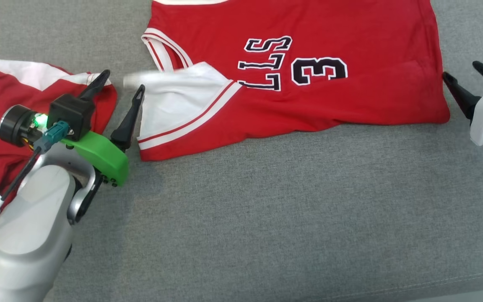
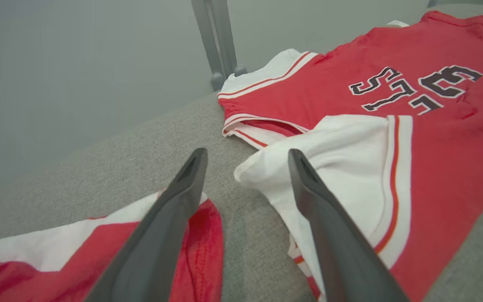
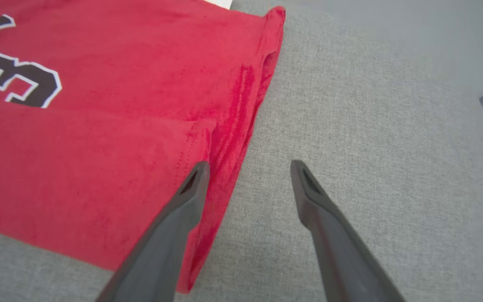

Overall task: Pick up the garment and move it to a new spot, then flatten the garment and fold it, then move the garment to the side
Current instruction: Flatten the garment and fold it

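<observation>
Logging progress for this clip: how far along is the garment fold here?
Done: the red jersey lies flat on the grey cushion, one white-trimmed flap folded over its front. In hand: nothing; the left gripper and right gripper stand open at its two ends. Left: probably more folding, then moving it aside.

The red jersey [image 1: 375, 33] bears the letters "LLS" [image 1: 264, 63] in black with a white outline. The row runs up to the edge of a folded white panel [image 1: 174, 96]. Next to the letters stands a large numeral "3" [image 1: 319, 70] in the same black with white edging. It is also legible from both wrist views.
</observation>
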Controlling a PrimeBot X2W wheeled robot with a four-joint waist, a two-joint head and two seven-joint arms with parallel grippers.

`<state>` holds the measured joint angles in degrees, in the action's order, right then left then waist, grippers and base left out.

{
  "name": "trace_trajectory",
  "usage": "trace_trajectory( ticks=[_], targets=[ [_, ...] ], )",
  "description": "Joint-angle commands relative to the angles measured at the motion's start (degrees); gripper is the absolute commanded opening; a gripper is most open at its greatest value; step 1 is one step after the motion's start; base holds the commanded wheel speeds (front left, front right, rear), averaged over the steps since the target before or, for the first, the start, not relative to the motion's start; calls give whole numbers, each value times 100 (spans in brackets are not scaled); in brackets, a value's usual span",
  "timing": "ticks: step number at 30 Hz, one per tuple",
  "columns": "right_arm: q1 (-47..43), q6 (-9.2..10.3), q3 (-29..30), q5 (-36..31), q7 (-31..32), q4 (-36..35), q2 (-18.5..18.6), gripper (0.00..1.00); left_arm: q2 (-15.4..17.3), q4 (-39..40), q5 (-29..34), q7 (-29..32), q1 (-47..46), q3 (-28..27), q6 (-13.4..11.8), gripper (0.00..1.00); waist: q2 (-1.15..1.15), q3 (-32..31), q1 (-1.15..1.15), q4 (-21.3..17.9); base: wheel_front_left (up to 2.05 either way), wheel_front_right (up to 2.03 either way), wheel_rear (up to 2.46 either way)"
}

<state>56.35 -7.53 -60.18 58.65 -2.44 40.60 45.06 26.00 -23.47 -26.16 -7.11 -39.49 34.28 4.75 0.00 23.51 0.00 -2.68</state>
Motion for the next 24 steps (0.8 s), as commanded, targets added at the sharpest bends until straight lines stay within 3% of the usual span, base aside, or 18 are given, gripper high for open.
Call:
trace_trajectory(
  ticks=[1,6,9,16,19,24],
  targets=[
    [-72,8,49,-60,-242,115,-148,100,-66,-86,-52,-167,-64,-72,-92,100,0,-128,0,4,0,0,0],
    [-238,9,320,-106,-1131,387,-400,100,-342,-209,-250,-616,263,-294,-316,100,0,-468,0,-12,0,0,0],
    [-384,8,634,-273,-1267,360,-550,100,-512,-87,-443,-755,503,-588,-513,100,0,-647,0,-40,0,0,0],
    [-1420,8,3013,-1449,-1274,-774,-999,100,-1083,816,-449,-804,1274,-1514,-825,100,0,-893,0,-80,0,0,0],
    [-2130,8,3983,-2077,-1276,-1358,-1373,100,-1409,1197,-223,-800,1611,-1904,-779,100,0,-985,0,-76,0,0,0],
    [-3081,7,4968,-2755,-1276,-2034,-2024,100,-1889,1432,138,-802,2091,-2336,-625,100,0,-1119,0,-62,0,0,0]
  ],
)
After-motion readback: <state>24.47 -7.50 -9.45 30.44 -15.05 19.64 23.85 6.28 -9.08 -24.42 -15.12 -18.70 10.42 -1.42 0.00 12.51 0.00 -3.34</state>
